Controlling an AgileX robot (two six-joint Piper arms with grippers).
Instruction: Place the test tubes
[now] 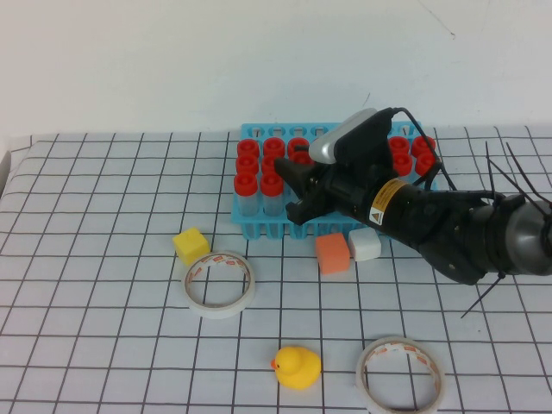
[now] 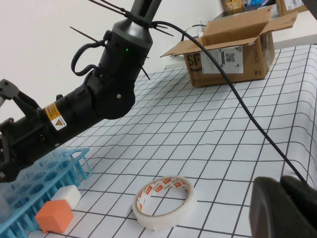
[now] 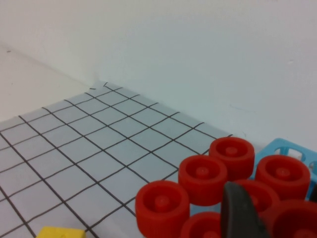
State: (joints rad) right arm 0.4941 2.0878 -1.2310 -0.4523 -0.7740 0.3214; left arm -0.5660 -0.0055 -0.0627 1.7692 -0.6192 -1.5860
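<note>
Working gripper: right gripper (image 1: 291,194) hangs low over the left half of the rack (image 1: 259,226), right among the red caps; whether it clasps a tube or stands free of them I cannot tell
Idle gripper: left gripper (image 2: 282,198) is closed on nothing; it sits low and well away from the rack, with a tape roll (image 2: 163,203) lying between the two
Task's things: test tubes (image 1: 246,183) stand upright in the rack; a tight cluster fills its left end, a few more its right end; the arm's bulk hides the holes between
Risk, crowding: the caps sit nearly touching; a descent slightly off line would likely nudge a neighbour, tilt it, or drag it up on the way out
Risk, rack: it looks like light moulded plastic on a smooth sheet; a sideways push could slide it, and every hole would then be off target
Risk, clutter: orange cube (image 1: 331,254) and white cube (image 1: 365,246) lie just beside the rack's near wall, under the arm; a low wrist could shove them against it
Rack: bright blue, rigid, an open frame with round holes
Tubes: clear cylinders; round glossy red caps, each with a small nub at its centre
Cubes: matt, probably soft foam, blunt edges
Surface (image 1: 103,328): flat, white, ruled with a black grid
Further out: yellow cube (image 1: 191,246), a rubber duck (image 1: 297,366) and a second roll (image 1: 401,375), all on the rack's near side and clear of it
</note>
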